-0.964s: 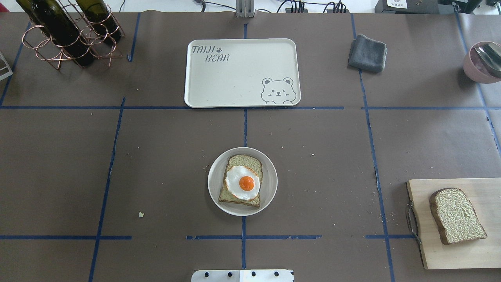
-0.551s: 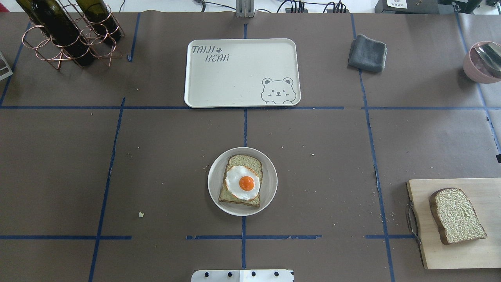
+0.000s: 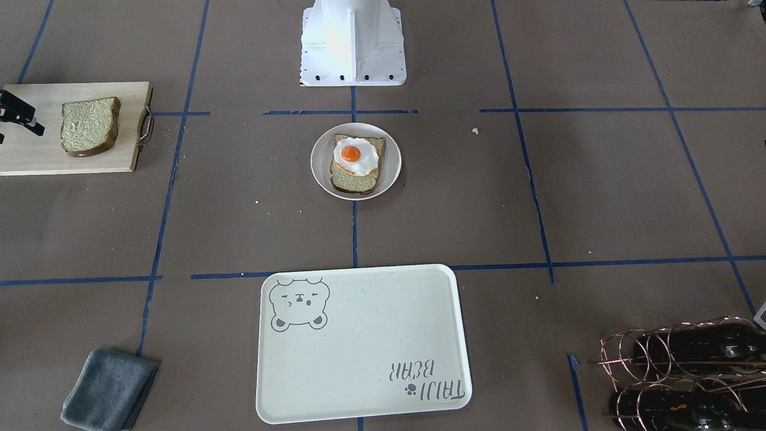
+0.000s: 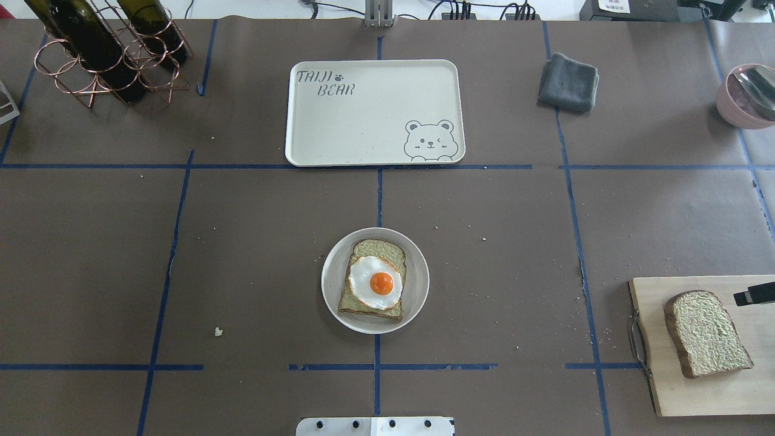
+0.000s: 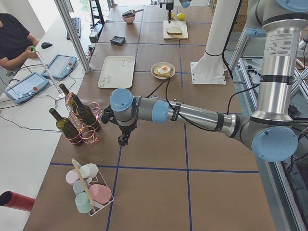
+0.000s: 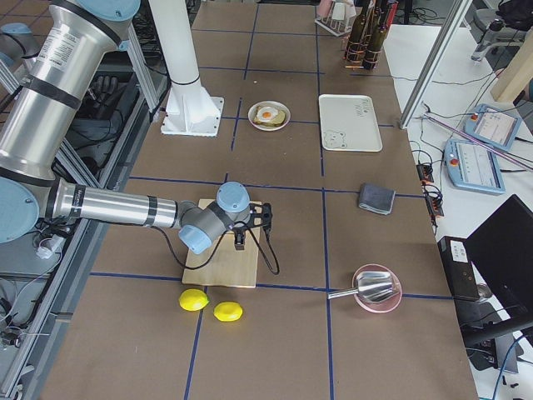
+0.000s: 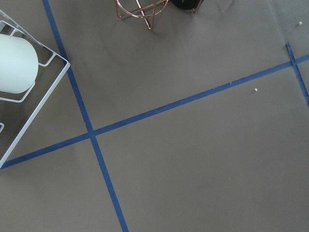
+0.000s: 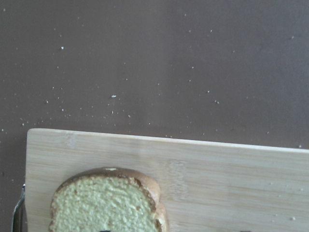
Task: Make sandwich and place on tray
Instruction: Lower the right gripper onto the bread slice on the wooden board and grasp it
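Observation:
A small round white plate [image 4: 418, 284] sits at the table's middle with one bread slice [image 4: 370, 251] on it and a fried egg [image 4: 375, 283] on top. The second bread slice [image 4: 707, 333] lies on the pale wooden cutting board [image 4: 708, 393] at the right. The white bear tray [image 4: 363, 121] lies beyond the plate and holds nothing. My right gripper [image 4: 754, 295] hovers over the board just beyond the loose slice; it looks open and holds nothing. My left gripper [image 5: 123, 139] hangs high over bare table near the bottle rack; I cannot tell its state.
A copper rack with dark bottles [image 4: 103, 48] stands at the far left. A folded grey cloth [image 4: 568, 82] and a pink bowl with a metal scoop [image 4: 748, 97] are at the far right. Two lemons [image 6: 210, 305] lie beside the board. A mug rack [image 5: 89, 192] stands near the left arm.
My right gripper has come into the overhead view from the right edge and now hangs over the cutting board by the loose slice. Plate, egg and tray have not moved.

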{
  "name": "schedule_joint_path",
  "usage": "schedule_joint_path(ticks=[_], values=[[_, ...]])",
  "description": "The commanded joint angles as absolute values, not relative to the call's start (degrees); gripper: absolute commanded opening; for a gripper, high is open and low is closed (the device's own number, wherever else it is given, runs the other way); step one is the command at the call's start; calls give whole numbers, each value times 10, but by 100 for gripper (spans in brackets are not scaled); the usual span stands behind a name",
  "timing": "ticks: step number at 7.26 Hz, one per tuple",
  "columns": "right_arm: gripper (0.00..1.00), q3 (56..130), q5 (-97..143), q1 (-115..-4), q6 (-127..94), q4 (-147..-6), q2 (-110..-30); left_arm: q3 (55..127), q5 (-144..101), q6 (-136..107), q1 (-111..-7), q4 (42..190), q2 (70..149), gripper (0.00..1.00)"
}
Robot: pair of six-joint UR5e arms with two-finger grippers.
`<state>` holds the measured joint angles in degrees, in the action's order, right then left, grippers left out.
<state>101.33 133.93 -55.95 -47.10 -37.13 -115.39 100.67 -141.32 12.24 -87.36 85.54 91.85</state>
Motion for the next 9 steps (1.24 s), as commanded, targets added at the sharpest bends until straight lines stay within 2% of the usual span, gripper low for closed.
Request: schedule_joint_path(ticks=[1,5,6,7,8,9], values=[[83,1012,1328,-498,-554,-341,-1148,1007,-1412,122,-874,855,918,100],[75,986,1324,-488,-551,-340,-1146,1006,-1412,122,-874,856,918,100],[62,986,1324,-489,-553,-339,-1146,1008,-1412,122,-874,856,919,100],[40,986,1325,-488,-555,-340,-1146,1008,-1413,121,-874,856,918,100],[28,985,1325,-488,-555,-340,-1147,1010,-1412,121,-874,855,918,100],[12,985,1328,-488,-555,-340,-1146,1010,-1412,121,-874,855,918,100]])
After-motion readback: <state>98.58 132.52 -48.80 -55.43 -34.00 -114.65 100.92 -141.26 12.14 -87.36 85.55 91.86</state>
